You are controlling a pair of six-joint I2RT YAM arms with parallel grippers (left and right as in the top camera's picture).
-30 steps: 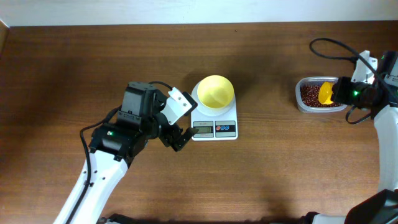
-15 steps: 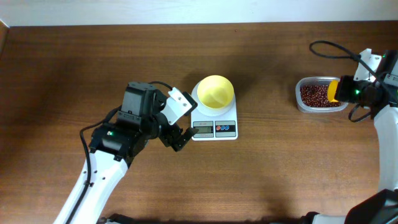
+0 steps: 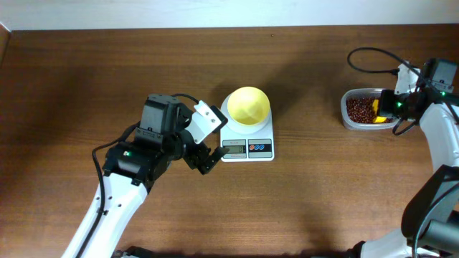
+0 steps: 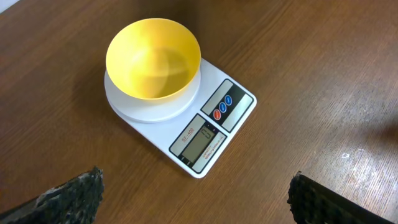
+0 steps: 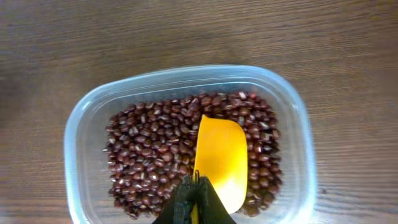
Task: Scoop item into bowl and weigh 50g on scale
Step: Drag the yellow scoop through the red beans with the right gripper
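The pale yellow bowl (image 3: 248, 105) stands empty on the white scale (image 3: 247, 148) at mid-table; both also show in the left wrist view, bowl (image 4: 153, 59) and scale (image 4: 211, 134). My left gripper (image 3: 204, 159) is open and empty, just left of the scale's front edge. The red-brown beans (image 3: 361, 110) lie in a clear tub (image 3: 349, 97) at the far right. My right gripper (image 3: 391, 107) is shut on the handle of a yellow scoop (image 5: 221, 158), whose empty blade lies among the beans (image 5: 149, 155) in the tub (image 5: 81, 134).
Bare brown wooden table (image 3: 315, 201) surrounds the scale and tub. A black cable (image 3: 373, 51) loops above the right arm. The pale back edge of the table runs along the top.
The right arm lowered the scoop's blade into the beans. The left arm, bowl and scale have not moved.
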